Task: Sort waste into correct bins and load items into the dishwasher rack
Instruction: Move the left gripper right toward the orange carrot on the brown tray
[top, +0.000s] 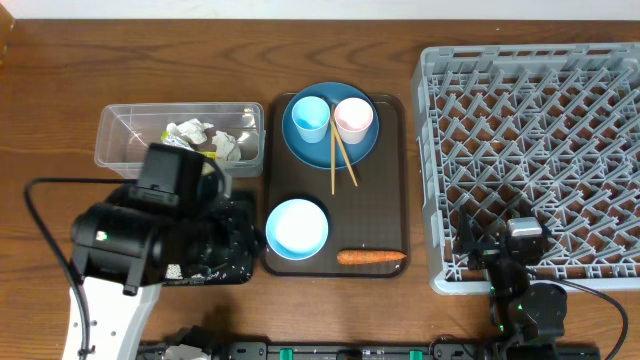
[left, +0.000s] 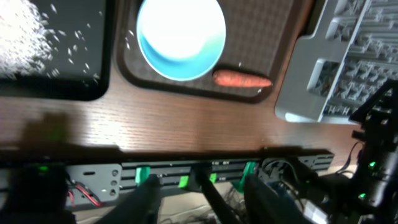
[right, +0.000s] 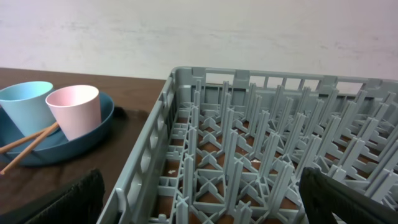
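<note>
waste bin one, the clear tub (top: 110, 150), sits at the far left and holds crumpled white paper (top: 190, 131). just in front of it my left arm covers most of the black tray (top: 235, 270), where loose rice grains (left: 25, 37) are scattered.

left gripper (left: 199, 190): in the wrist view it hangs over the table's front edge with its jaws part-way apart and nothing between them.

centre, on the brown serving tray (top: 385, 200):
- blue plate (top: 300, 145), carrying the light blue cup (top: 309, 117), the pink cup (top: 353, 118) and the chopsticks (top: 335, 165) laid across it.
- white bowl (top: 297, 227), upright, near the tray's front left corner.
- carrot (top: 370, 257), lying flat along the front edge, just right of the bowl and apart from it.

i judge the carrot to be the last loose waste. handling notes: light, stiff, smooth and tapered, so it can roll or squirt out of a pinch. i would grip across the thick end, jaws square to its length. the bowl and cups look rigid and slick; i would take them by the rim, one finger inside. the chopsticks are thin and low, so i expect a hard pick.

dishwasher rack (top: 530, 150): far right, with no items among its pegs.

right gripper (right: 205, 199): it hangs at the rack's front wall, jaws spread to full width, holding nothing.
</note>
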